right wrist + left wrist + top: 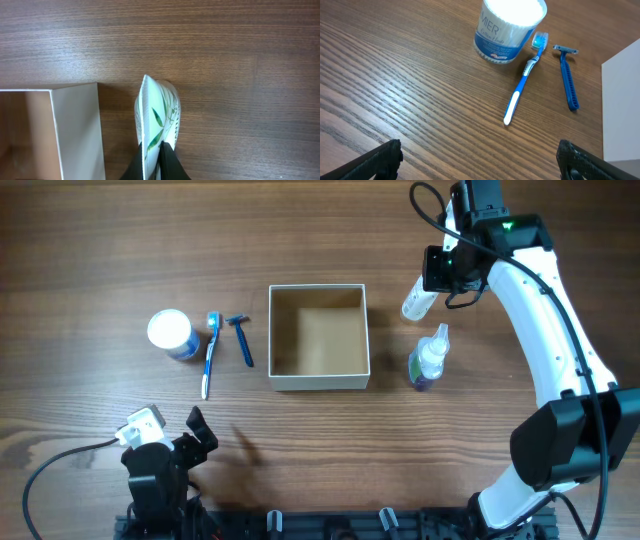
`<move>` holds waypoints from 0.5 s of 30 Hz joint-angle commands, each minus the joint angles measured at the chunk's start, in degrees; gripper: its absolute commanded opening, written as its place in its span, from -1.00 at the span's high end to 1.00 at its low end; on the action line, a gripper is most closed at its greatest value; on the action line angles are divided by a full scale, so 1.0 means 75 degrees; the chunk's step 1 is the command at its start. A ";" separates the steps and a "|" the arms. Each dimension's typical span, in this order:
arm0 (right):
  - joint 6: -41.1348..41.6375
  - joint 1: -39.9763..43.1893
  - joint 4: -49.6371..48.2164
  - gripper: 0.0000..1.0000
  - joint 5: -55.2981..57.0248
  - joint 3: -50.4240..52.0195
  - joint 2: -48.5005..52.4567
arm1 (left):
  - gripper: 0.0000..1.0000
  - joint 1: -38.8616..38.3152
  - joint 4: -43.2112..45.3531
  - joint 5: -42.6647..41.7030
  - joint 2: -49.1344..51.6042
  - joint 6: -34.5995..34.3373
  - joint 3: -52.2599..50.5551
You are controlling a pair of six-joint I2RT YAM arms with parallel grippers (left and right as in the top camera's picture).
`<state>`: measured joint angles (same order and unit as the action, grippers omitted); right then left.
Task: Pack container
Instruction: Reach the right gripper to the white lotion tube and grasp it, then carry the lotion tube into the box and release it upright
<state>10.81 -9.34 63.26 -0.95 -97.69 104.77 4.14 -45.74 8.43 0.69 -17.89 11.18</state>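
While right jaws pinch tube, container wall beside

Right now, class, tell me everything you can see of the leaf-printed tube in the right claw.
The tube is white, soft plastic by its look, printed with green leaves. In the wrist view one side runs as a thin flat edge and the other bulges. The right claw is shut on it, its dark fingers pinching both faces. It is beside the container, right of its white wall and apart from it. Whether it touches the table cannot be told.
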 commanded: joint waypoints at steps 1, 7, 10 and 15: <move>0.0038 -0.0268 -0.0035 0.91 0.0405 -0.0312 -0.0565 | -0.99 0.0020 0.0015 -0.0061 -0.0070 0.0099 -0.0090; 0.0006 -0.1244 -0.0009 0.91 0.1070 -0.1128 -0.1641 | -0.99 0.0020 0.0015 -0.0061 -0.0070 0.0099 -0.0090; 0.0015 -0.1947 0.0009 0.91 0.1722 -0.1352 -0.2235 | -0.99 0.0020 0.0015 -0.0061 -0.0070 0.0099 -0.0090; 0.0522 -0.2798 0.0385 0.92 0.1888 -0.1370 -0.2798 | -1.00 0.0020 0.0015 -0.0061 -0.0070 0.0099 -0.0090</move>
<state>11.07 -27.51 64.53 9.41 -106.54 86.65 4.14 -45.74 8.43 0.69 -17.89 11.18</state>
